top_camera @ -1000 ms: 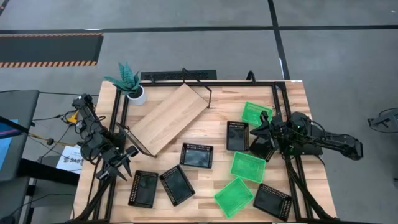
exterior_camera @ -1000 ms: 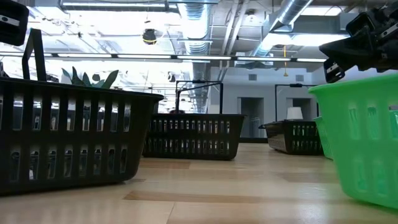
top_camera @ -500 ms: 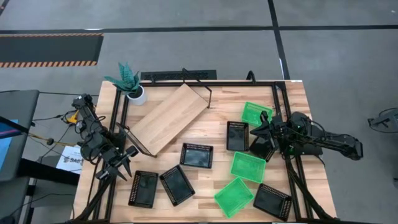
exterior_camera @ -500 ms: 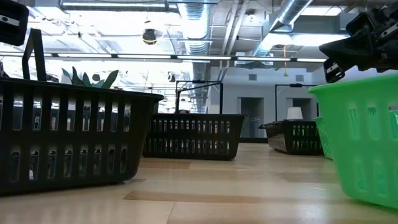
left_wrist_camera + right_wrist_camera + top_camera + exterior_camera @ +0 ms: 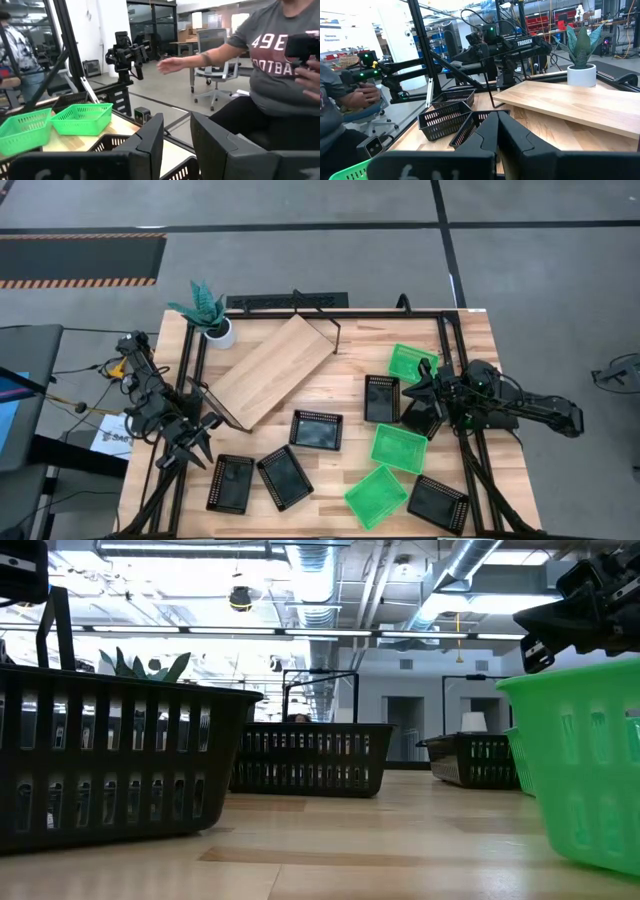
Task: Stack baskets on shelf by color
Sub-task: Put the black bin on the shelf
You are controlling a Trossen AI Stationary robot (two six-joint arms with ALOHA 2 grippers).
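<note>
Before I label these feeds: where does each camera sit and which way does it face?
High: overhead, straight down on shelf, baskets, left gripper and right gripper.
Low: tabletop height, level past a black basket into the room.
Left wrist: over its own open fingers, toward a seated person.
Right wrist: over its shut fingers, toward the shelf.
High and right wrist share the plant.

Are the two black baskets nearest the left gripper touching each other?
Apart. The high view shows a strip of bare tabletop between the upright black basket and the tilted black basket beside it.
</note>
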